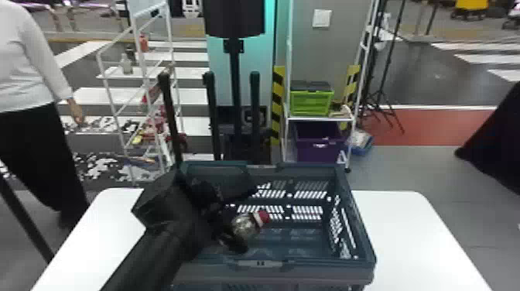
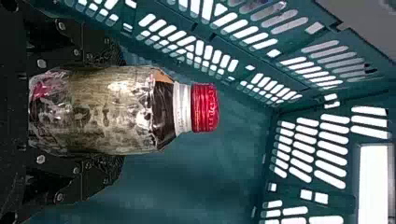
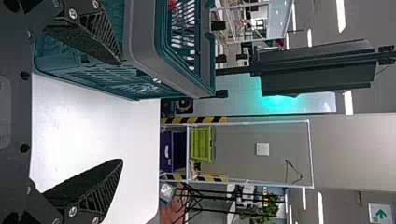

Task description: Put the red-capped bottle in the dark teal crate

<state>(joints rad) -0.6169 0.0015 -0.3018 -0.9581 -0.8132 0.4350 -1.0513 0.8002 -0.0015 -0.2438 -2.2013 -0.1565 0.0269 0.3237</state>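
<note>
In the head view, my left gripper (image 1: 232, 231) reaches over the left side into the dark teal crate (image 1: 363, 240), holding the red-capped bottle (image 1: 245, 227) tilted, its cap pointing right. The left wrist view has the bottle (image 2: 112, 109) clamped between the fingers of my left gripper (image 2: 109, 111), with the teal floor and slotted walls of the crate (image 2: 224, 172) around it. My right gripper (image 3: 120, 112) is parked in front of the crate (image 3: 144, 51), its two fingers wide apart and holding nothing, above the white table.
The crate stands on a white table (image 1: 402, 232). Behind it are a dark post stand (image 1: 235, 77), a white wire shelf (image 1: 131, 73) at left, and a rack with a green crate (image 1: 311, 101) over a purple bin (image 1: 319, 145).
</note>
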